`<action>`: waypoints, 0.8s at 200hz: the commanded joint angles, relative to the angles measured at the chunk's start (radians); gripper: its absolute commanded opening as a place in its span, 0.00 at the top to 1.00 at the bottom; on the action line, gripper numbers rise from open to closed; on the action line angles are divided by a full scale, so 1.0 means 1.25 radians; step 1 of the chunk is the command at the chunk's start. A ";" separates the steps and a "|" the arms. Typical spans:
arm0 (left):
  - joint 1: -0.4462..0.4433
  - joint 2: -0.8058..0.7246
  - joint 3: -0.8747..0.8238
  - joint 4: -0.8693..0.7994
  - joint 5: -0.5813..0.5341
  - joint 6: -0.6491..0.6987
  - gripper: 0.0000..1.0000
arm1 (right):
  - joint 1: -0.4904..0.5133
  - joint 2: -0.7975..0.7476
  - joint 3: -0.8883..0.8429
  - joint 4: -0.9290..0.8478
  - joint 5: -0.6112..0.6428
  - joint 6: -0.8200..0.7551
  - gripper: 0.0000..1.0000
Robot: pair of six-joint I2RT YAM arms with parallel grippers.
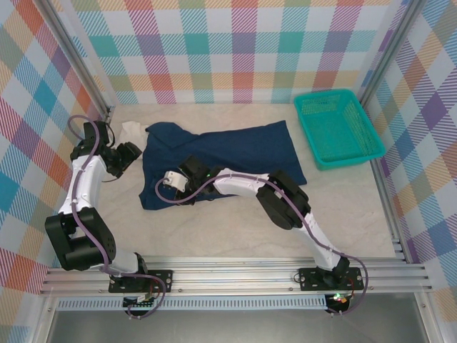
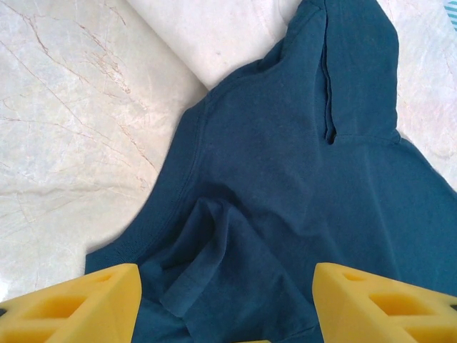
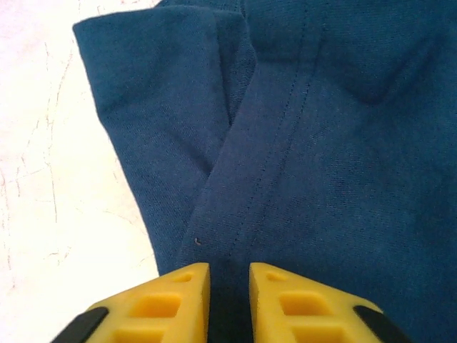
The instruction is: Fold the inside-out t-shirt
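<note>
Right claw [image 3: 228, 287] closing over t-shirt [image 1: 239, 146] fold, tips cut off | left claw [image 2: 228, 307] apart | white cloth [image 1: 132, 131] half-hidden | basket [image 1: 337, 128] aside

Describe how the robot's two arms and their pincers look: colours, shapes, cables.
Both the left arm and right arm have white links joined by black joints, with a purple cable looped alongside. The left pincer and right pincer end in bright yellow blocks with recessed pockets.

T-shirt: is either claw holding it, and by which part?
The right claw isn't holding the t-shirt yet, still closing over a stitched fold near its edge; the left claw is open, empty.
</note>
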 commanded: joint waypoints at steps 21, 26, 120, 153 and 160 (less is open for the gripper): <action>0.012 0.006 -0.014 0.001 0.015 0.011 0.35 | 0.001 -0.002 0.029 -0.001 0.000 0.012 0.96; 0.012 0.005 -0.015 0.001 0.015 0.011 0.35 | -0.001 -0.004 0.029 0.002 -0.001 0.017 0.98; 0.006 0.010 -0.163 0.019 0.077 -0.009 0.36 | -0.058 -0.144 -0.112 0.107 -0.082 0.158 0.86; -0.041 0.091 -0.130 -0.002 0.097 0.008 0.40 | -0.064 -0.173 -0.149 0.113 -0.077 0.167 0.79; -0.048 0.101 -0.127 -0.003 0.091 0.007 0.41 | -0.064 -0.177 -0.157 0.112 -0.076 0.167 0.79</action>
